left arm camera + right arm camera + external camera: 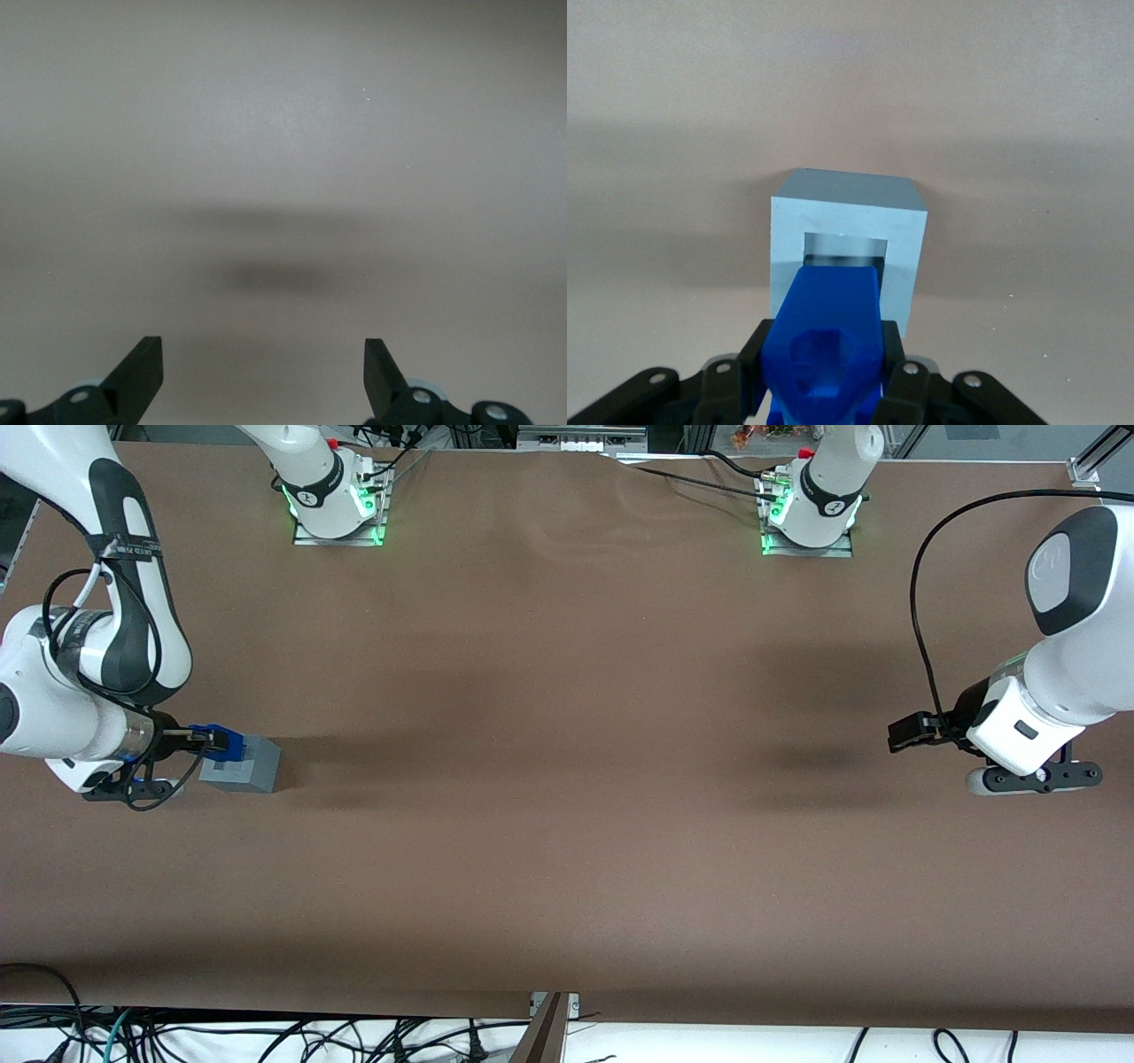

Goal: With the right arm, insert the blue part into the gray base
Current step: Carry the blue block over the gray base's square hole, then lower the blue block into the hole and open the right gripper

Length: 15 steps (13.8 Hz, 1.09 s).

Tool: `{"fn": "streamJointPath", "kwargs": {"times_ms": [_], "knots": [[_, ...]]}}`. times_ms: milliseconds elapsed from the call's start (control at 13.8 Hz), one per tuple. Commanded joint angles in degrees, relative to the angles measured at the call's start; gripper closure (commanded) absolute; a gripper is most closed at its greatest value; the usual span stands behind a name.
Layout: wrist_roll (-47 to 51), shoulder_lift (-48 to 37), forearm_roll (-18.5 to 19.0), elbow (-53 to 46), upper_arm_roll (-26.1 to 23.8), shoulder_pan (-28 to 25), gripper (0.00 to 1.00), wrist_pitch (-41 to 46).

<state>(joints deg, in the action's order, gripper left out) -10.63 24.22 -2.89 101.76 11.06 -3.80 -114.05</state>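
We have the blue part (828, 341) clamped between our gripper (826, 390)'s fingers (906, 382), which press on its two sides, and it sticks out ahead of the fingertips toward the gray base (846, 243). The relation that matters is this: the base sits directly ahead of the fingers along the line they point, its square recess (844, 250) facing us, and the leading end of the blue part already overlaps the nearer edge of that opening in the right wrist view. The part's long axis runs along the fingers' own direction, straight toward the recess. We judge the part to be roughly centred across the opening, though whether its tip is already inside or only held in front of it we cannot tell. In the front view the gripper (190, 737) and the part (223, 742) meet the base (241, 763) at the working arm's end of the desk (567, 824), with the left arm far off at the opposite end. Nothing else lies near the fingers, so nothing blocks the path. The coming push probably needs only a short straight advance, kept square so the part does not catch on the rim.
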Motion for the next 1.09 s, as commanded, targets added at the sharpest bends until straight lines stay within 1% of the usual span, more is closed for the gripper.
{"fn": "streamJointPath", "kwargs": {"times_ms": [0,1013], "knots": [[-1.4,0.6,-1.1,-1.2,-0.2,0.5,0.83,0.1],[-2.8,2.3,-1.1,-1.3,-0.3,0.9,0.83,-3.5]]}}
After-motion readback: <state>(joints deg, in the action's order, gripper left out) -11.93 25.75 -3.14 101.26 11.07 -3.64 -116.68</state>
